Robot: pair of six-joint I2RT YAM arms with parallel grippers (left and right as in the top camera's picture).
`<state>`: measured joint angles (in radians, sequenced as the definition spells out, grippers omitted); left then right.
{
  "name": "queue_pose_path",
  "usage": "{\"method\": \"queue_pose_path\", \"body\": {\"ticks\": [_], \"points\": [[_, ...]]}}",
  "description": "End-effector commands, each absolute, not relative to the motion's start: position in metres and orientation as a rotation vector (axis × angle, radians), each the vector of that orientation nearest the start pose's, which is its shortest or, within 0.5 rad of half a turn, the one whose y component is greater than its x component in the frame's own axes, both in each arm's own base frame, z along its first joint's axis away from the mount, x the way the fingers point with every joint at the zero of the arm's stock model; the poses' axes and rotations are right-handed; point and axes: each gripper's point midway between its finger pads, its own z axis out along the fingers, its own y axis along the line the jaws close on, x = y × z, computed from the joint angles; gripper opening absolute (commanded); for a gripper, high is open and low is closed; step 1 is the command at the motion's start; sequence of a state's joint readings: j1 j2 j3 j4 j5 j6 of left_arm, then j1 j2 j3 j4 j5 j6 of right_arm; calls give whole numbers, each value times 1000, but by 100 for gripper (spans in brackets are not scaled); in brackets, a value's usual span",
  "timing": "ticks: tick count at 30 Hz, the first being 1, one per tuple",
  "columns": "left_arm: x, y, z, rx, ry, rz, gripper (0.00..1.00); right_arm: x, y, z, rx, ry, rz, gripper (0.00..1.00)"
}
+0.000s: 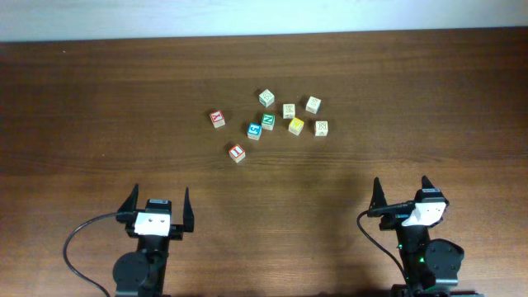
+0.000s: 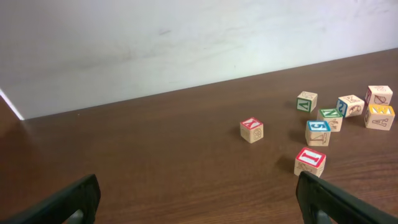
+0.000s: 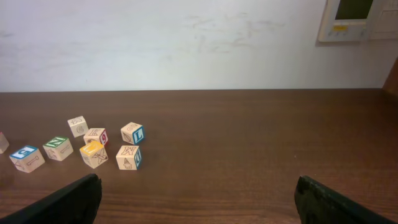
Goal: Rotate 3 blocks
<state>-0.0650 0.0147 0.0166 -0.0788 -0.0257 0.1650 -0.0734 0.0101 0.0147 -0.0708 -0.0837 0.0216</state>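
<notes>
Parked at the near edge of the desk (image 1: 82, 99), well apart from everything: left fingers (image 1: 186, 208) and right fingers (image 1: 377, 196), both spread wide and grasping nothing. Clustered at the far middle: blue block (image 1: 254, 130), yellow block (image 1: 296, 125) and cream block (image 1: 289, 110), mixed in with green-lettered and red-lettered cubes.

Looks like the very start, with no turn begun. Risky for crowding: blue block just beside a green cube (image 1: 268, 121), yellow block just beside the cream block. Could nudge a neighbour, or pinch two at once, if brought down with fingers this wide. Could also end up turning the wrong cube, given a pale look-alike (image 1: 321, 128) at the right of the cluster. Safer to narrow the fingers first and come in from an open side, such as the near side of the blue block.
</notes>
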Motion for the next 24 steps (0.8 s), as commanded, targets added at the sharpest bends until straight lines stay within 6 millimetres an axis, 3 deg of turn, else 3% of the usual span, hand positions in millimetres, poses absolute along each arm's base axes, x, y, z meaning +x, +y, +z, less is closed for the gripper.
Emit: {"method": "queue_pose_path", "body": {"ticks": [1, 13, 16, 20, 24], "points": [[246, -13, 158, 186, 1633, 100, 99, 246, -10, 156, 33, 1646, -1, 99], [246, -7, 166, 159, 1605, 132, 99, 246, -2, 163, 18, 1632, 52, 98], [247, -7, 175, 157, 1587, 131, 99, 243, 6, 181, 5, 1597, 113, 99], [252, -7, 204, 158, 1597, 131, 99, 239, 16, 218, -43, 1555, 151, 99], [277, -9, 237, 168, 1669, 130, 99, 252, 17, 244, -44, 1629, 170, 99]]}}
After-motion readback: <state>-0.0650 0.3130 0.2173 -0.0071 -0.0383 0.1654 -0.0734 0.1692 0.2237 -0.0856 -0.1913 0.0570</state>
